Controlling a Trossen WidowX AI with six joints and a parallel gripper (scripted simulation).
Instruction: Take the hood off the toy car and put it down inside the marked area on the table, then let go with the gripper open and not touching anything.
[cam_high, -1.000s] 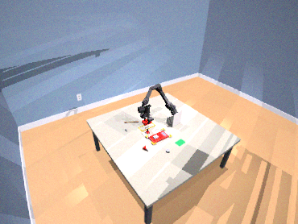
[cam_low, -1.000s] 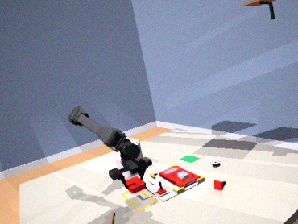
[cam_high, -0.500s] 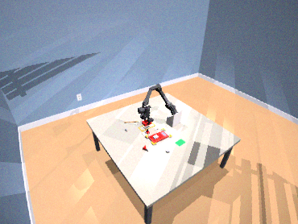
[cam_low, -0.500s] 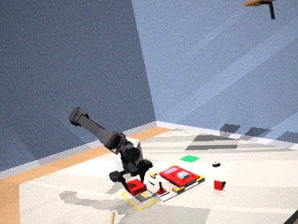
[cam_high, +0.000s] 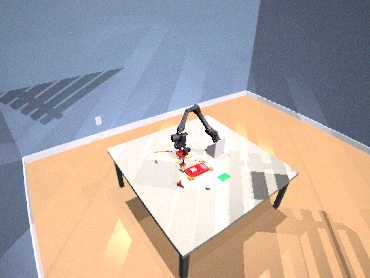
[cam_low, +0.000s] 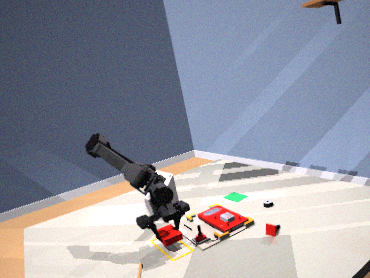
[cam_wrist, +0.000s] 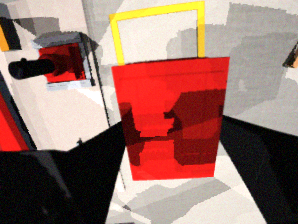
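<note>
The red hood (cam_high: 181, 154) (cam_low: 170, 237) (cam_wrist: 170, 95) is between the fingers of my gripper (cam_low: 167, 233) (cam_wrist: 169, 122), which is shut on it. The hood hangs low over the marked area, a yellow outline (cam_low: 183, 255) (cam_wrist: 201, 30) on the table. The outline's far part shows past the hood in the wrist view; the hood hides the rest. Whether the hood touches the table is hard to tell. The toy car (cam_high: 201, 172) (cam_low: 211, 219) (cam_wrist: 9, 131), red with yellow corner pieces and a silver block on top, stands beside the marked area.
A black lever on a red base (cam_low: 199, 237) (cam_wrist: 67, 62) stands between car and outline. A green square (cam_high: 224, 177) (cam_low: 235, 197), a small round piece (cam_high: 208, 188) (cam_low: 268, 203) and a red piece (cam_high: 180, 184) (cam_low: 271, 229) lie beyond. A thin stick (cam_high: 162, 151) (cam_low: 140, 271) lies near the outline.
</note>
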